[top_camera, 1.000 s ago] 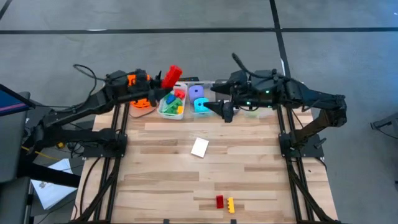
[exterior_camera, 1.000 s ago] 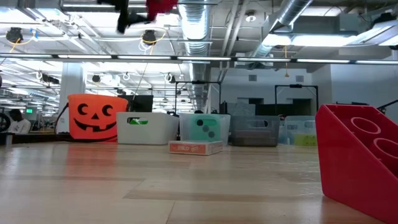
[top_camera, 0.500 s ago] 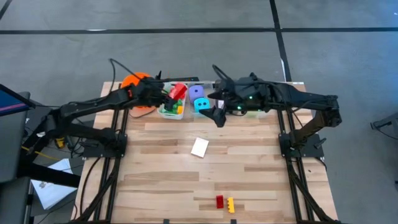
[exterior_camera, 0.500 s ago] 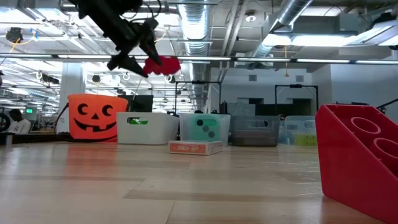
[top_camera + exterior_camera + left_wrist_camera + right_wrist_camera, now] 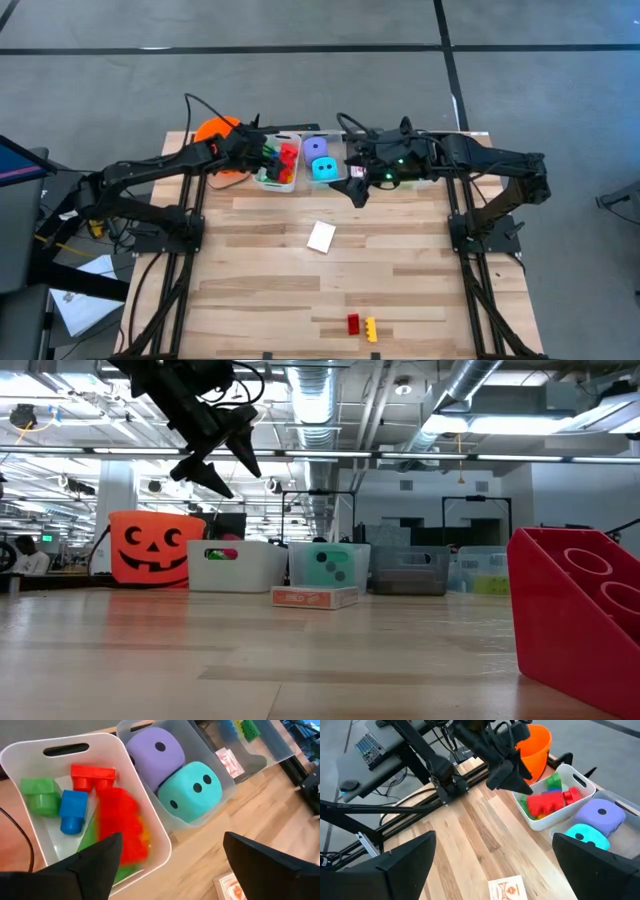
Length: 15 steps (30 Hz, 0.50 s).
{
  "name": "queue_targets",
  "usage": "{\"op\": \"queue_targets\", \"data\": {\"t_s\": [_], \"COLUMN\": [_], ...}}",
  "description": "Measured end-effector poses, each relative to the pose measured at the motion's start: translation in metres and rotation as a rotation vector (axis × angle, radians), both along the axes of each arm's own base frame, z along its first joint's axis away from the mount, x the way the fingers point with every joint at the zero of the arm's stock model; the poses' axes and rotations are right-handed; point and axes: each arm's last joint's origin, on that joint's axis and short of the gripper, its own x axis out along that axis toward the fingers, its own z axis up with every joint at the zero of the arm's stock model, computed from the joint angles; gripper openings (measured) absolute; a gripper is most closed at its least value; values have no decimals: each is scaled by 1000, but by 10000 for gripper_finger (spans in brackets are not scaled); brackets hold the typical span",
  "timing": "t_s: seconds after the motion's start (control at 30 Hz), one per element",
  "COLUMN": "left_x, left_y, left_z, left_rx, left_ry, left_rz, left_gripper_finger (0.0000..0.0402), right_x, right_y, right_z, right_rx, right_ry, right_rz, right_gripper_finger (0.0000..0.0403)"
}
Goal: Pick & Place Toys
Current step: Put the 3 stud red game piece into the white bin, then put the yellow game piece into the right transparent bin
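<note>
At the near edge of the wooden slat table [image 5: 300, 290], 1 small red plastic brick [image 5: 353, 324] and 1 small yellow plastic brick [image 5: 372, 329] lie side by side, well apart from both arms. Mid-table lies a flat red-and-white card box [image 5: 314, 597]; its print is too small to read. At the far edge, left to right, stand an orange pumpkin-face bucket [image 5: 150, 548], a white plastic bin [image 5: 150, 845] of red, green and blue bricks, and a clear plastic bin [image 5: 220, 785] with a purple dotted die [image 5: 155, 755] and a teal dotted die [image 5: 197, 790]. The left gripper [image 5: 215, 455] hangs over the white bin, fingers spread wide and empty; a blurred red brick [image 5: 120, 827] lies in the bin just below it. The right gripper [image 5: 357, 188] hovers near the clear bin, jaws wide, holding nothing.
</note>
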Motion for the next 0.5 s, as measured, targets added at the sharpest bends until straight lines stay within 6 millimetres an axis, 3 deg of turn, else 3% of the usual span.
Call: {"op": "queue_targets", "data": {"t_s": [0.27, 0.5], "left_x": [2, 22], "left_y": [-2, -19], "left_z": [1, 20], "left_rx": [-74, -151], "left_ry": [-54, -334], "left_rz": [-90, -415], "left_gripper_finger": [344, 344], "right_x": [-10, -39], "right_y": [0, 1], "right_z": [0, -6], "right_rx": [12, -91], "right_ry": [41, 241], "right_rz": [-10, -52], "right_gripper_finger": [391, 391]}}
